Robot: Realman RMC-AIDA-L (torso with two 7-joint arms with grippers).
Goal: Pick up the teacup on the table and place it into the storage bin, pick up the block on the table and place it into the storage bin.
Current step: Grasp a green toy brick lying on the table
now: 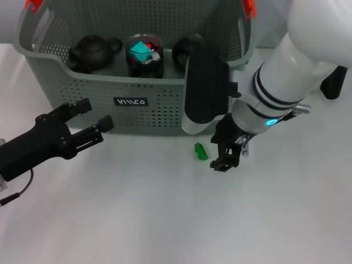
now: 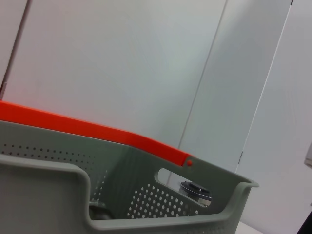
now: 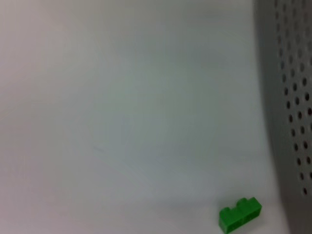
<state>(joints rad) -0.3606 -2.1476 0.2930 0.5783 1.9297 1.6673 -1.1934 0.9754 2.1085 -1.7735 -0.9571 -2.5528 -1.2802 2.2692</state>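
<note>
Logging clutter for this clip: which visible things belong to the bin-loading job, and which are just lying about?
Job items:
- green block on the table, in front of the storage bin
- right gripper, low beside the block
- left gripper, in front of the bin

Bystanders, all inside the bin:
- black teapot
- glass jar of coloured pieces
- dark rounded object, partly hidden
</note>
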